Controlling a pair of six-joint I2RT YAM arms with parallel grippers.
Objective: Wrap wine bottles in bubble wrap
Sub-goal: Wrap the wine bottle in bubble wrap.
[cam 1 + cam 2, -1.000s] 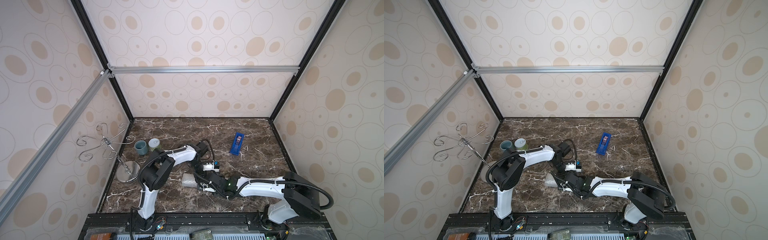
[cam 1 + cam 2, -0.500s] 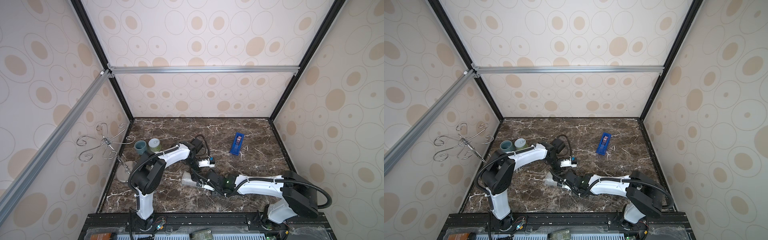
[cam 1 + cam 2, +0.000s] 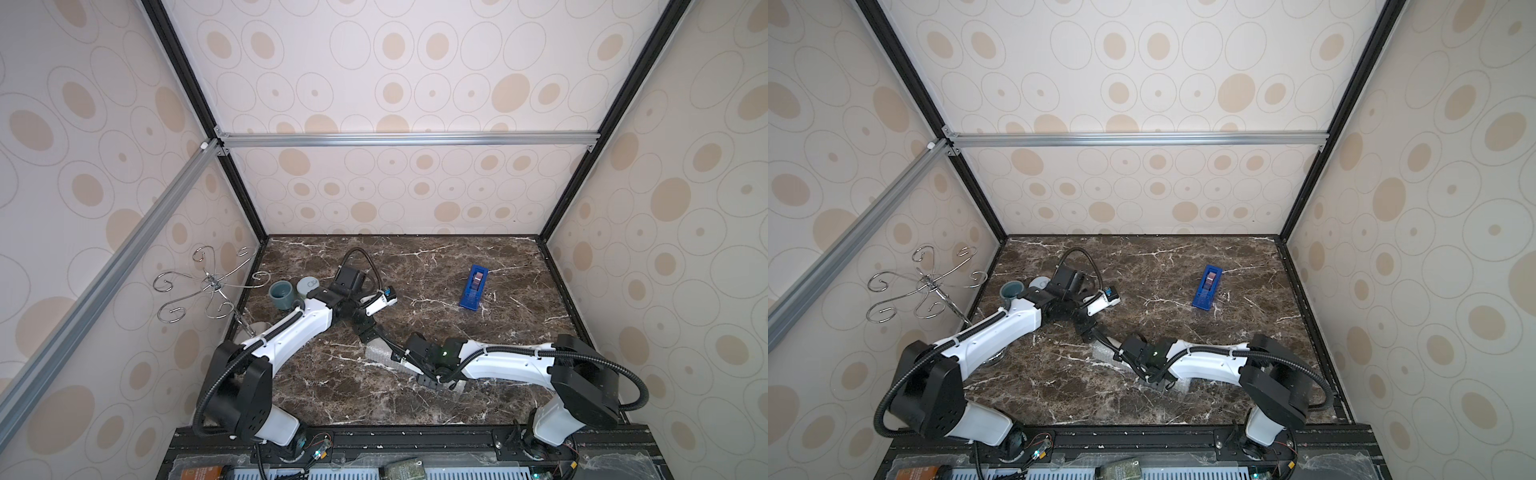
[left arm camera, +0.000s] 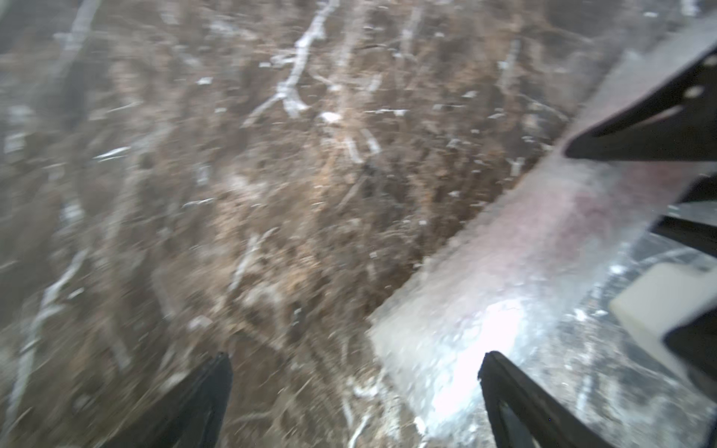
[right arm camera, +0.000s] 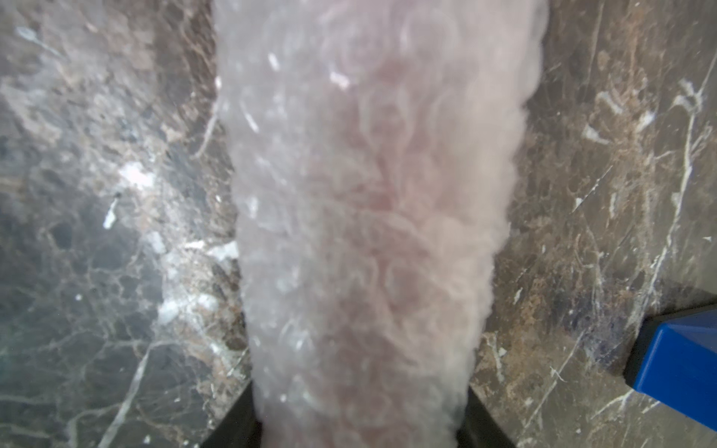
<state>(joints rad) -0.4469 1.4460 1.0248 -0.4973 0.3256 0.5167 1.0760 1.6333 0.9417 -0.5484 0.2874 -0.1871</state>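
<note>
The right hand point(image 5: 359, 421) is clenched around the middle of the whitish small-bubble plastic wrap point(image 5: 302, 279), which is rolled into a tube, with a jaw against each flank. From this hand the tube runs straight ahead, flat on the dark marbled surface point(image 5: 97, 240). The pink-red glass bottle point(image 5: 388, 194) shows as a rosy core inside, its long axis along the tube. The left hand point(image 4: 355, 360) hangs spread wide and empty over bare surface near the tube's far end. The tube lies just to one side of its jaws, slanting across its reach. I judge this hand nearer the far end; it would have to shift sideways to straddle it.
</note>
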